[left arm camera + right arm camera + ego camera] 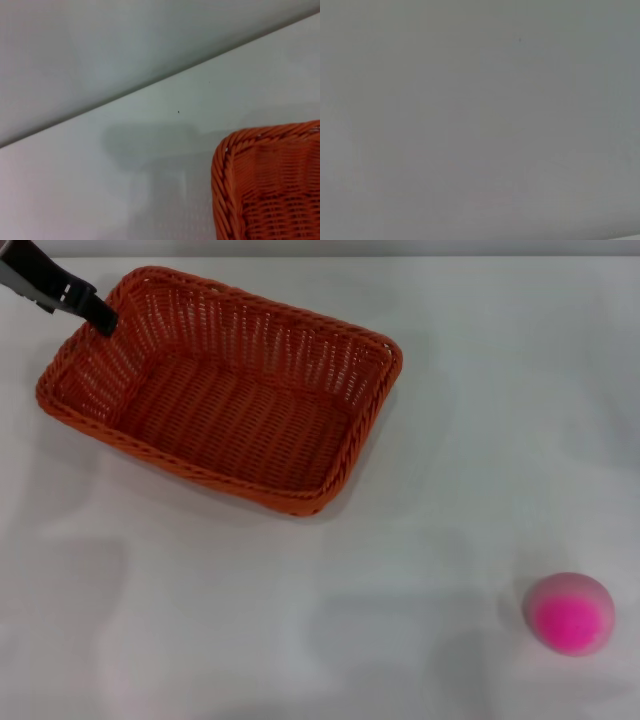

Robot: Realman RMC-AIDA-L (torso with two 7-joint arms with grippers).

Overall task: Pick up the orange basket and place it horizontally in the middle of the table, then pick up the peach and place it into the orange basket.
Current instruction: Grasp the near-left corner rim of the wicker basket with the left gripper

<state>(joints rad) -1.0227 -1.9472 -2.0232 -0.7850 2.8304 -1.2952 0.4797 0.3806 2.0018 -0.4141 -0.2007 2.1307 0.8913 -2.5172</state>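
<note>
The orange basket [225, 390] sits on the white table [200, 620], turned at a slant rather than square to the table's edges, its open mouth facing up and nothing inside it. The left gripper [95, 312] is at the basket's far left corner — its dark tip reaches down onto the braided rim there, seemingly touching it, though whether the tip is pinching the rim or merely resting against it cannot be told, and how its jaws stand cannot be told either. The left wrist view shows only a rounded corner of the basket [265, 180] with its woven wall and thick rim, bare table [150, 150] beside it and a grey wall beyond the table's edge. The peach [569, 613] lies well apart from the basket, toward the near right of it, resting alone on the table with its magenta patch facing up and forward. The right gripper appears in no view — its wrist camera shows only a plain grey surface.
</note>
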